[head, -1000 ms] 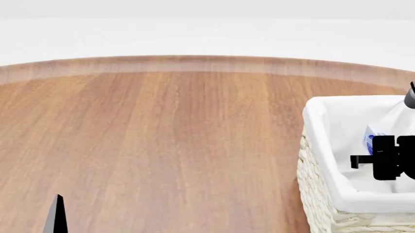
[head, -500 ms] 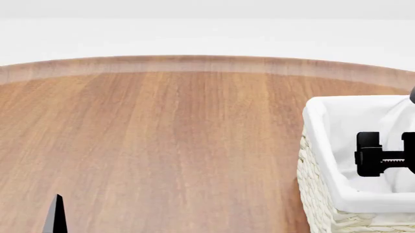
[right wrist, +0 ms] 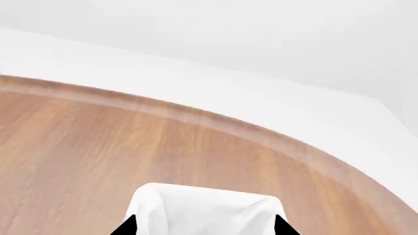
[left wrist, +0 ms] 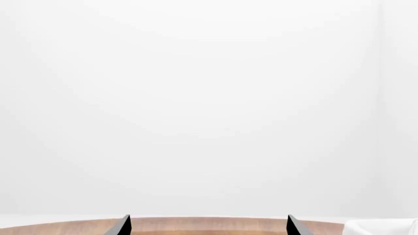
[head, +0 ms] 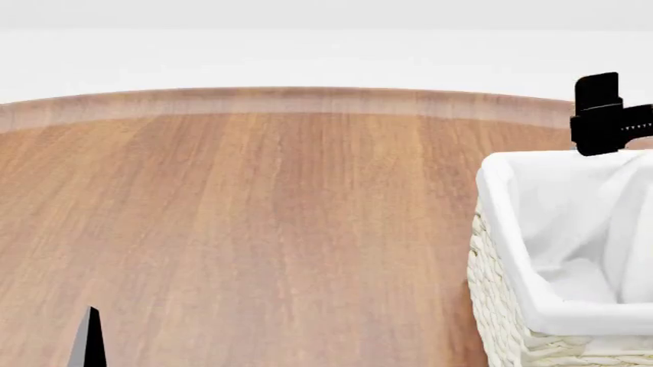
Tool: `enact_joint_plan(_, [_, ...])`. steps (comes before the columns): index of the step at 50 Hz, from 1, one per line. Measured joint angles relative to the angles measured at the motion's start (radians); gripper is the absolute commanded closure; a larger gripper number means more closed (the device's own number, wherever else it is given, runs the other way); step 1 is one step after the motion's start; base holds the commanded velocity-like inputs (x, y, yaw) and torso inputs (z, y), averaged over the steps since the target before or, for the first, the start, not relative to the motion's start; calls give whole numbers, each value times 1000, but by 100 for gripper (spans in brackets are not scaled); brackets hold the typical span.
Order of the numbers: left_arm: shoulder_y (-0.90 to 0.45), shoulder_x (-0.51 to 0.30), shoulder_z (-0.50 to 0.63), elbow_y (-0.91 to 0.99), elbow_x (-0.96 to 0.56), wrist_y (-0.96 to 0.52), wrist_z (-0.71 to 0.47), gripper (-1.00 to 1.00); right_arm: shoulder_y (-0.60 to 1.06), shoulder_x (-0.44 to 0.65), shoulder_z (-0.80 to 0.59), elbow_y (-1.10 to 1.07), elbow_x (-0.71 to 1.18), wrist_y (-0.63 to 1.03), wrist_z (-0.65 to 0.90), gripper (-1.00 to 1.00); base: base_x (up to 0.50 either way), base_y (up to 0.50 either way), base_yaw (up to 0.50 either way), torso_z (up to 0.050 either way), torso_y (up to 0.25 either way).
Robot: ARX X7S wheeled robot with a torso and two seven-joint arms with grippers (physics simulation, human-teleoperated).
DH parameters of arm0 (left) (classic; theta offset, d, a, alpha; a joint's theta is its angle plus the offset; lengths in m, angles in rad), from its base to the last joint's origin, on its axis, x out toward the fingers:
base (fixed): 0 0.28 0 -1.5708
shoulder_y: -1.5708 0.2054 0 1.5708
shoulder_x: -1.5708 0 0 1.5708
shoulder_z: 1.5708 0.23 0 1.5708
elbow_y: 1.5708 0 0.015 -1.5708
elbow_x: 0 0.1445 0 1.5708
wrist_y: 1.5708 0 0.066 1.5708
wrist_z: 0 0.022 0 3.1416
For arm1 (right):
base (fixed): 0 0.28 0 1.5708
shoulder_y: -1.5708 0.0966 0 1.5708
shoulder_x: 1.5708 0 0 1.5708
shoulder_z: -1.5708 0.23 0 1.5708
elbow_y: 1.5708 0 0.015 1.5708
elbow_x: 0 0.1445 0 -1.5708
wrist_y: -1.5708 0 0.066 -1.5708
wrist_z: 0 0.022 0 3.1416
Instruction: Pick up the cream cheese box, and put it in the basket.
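The basket (head: 510, 306), cream-white wicker with a white cloth lining, stands at the right edge of the head view. It also shows in the right wrist view (right wrist: 202, 208), below the gripper. The cream cheese box shows in no view; part of the basket's inside lies beyond the frame edge. My right gripper (head: 610, 115) hangs above the basket's far rim. In the right wrist view its fingertips (right wrist: 127, 226) stand wide apart with nothing between them. My left gripper (left wrist: 207, 226) is open and empty, low at the table's near left, with one fingertip (head: 90, 340) in the head view.
The round wooden table (head: 255, 214) spreads to the left of the basket, with its curved far edge (head: 306, 99) against a white background. A corner of the basket's cloth (left wrist: 382, 227) shows in the left wrist view.
My right gripper has risen out of the basket to above its far rim. The blue-and-white box seen at its jaws one second ago no longer shows. The left arm has not moved.
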Motion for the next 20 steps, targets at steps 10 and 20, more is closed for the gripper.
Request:
enact_joint_plan(10, [0,-2,-1,0,-1,2,-3,-100,-78,34,70,-223,31,-58,161,-100,0,0,0,0,0])
enact_joint_plan(20, [-1,-5,-3,2,-4,2,-8,-100,-264,73,168,-477,69,-197,362,-100,0,0,0,0,0])
